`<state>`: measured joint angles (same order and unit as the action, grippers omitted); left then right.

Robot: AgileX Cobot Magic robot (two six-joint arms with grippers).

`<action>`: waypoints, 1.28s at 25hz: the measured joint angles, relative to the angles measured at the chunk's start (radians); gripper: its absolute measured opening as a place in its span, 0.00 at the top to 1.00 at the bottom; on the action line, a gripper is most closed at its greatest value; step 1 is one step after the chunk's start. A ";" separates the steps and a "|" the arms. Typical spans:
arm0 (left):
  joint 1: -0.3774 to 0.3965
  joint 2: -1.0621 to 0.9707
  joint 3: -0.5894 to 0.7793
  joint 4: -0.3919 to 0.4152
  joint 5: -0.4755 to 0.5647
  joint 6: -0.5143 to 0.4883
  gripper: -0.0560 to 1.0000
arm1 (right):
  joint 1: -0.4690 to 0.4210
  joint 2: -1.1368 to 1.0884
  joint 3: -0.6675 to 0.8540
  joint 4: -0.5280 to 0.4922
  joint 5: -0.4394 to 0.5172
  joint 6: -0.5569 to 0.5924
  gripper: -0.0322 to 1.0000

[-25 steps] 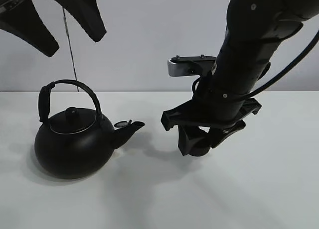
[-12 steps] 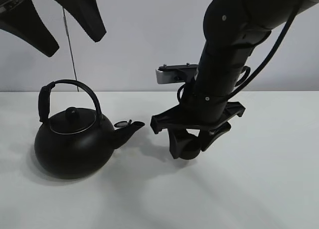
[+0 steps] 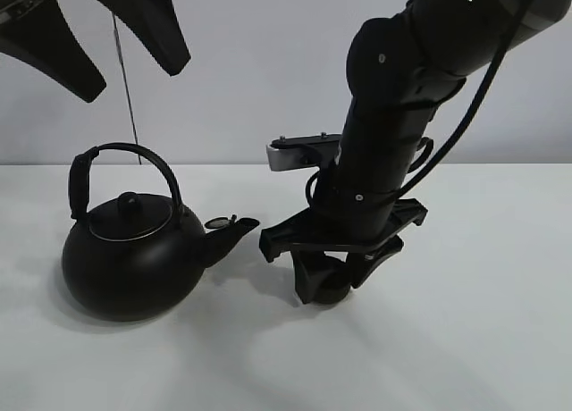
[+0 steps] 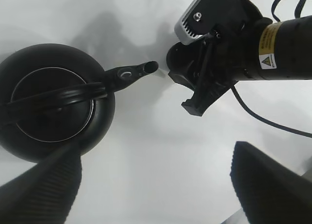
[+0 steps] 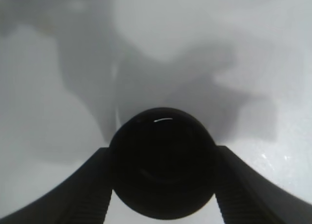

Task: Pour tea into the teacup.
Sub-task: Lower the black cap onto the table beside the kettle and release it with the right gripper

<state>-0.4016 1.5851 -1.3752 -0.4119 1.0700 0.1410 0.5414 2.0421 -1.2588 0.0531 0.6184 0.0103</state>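
My right gripper [image 3: 331, 281] has its fingers [image 5: 87, 190] clamped on the teacup [image 5: 163, 165], one on each side of its round wall, mouth up. The cup hangs low over the table [image 3: 465, 339]. I cannot tell whether its base touches.

Just beyond these fingers the spout [image 3: 234, 226] of the kettle [image 3: 130, 259] points at the cup, near but apart from it. I judge the step in hand to be setting the cup down within the spout's reach. To do it well I should lower straight, hold the rim level, feel the base sit flat, then part the fingers evenly so neither drags the cup over.

My left gripper [image 4: 156, 156] has its fingers spread wide on nothing, high above the kettle. The arched handle [image 3: 134, 152] lies below them, ready for a grasp once the cup stands alone.
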 joint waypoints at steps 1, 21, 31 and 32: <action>0.000 0.000 0.000 0.000 0.000 0.000 0.37 | 0.000 0.002 -0.002 -0.001 -0.003 0.001 0.58; 0.000 0.000 0.000 0.000 0.000 0.000 0.37 | 0.001 0.018 -0.008 -0.002 0.014 0.004 0.47; 0.000 0.000 0.000 0.000 0.000 0.000 0.37 | -0.002 -0.123 -0.005 -0.007 0.052 0.039 0.40; 0.000 0.000 0.000 0.000 0.000 0.000 0.37 | -0.007 -0.149 -0.005 -0.008 0.063 0.048 0.39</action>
<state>-0.4016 1.5851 -1.3752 -0.4119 1.0700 0.1410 0.5349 1.8934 -1.2641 0.0453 0.6813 0.0580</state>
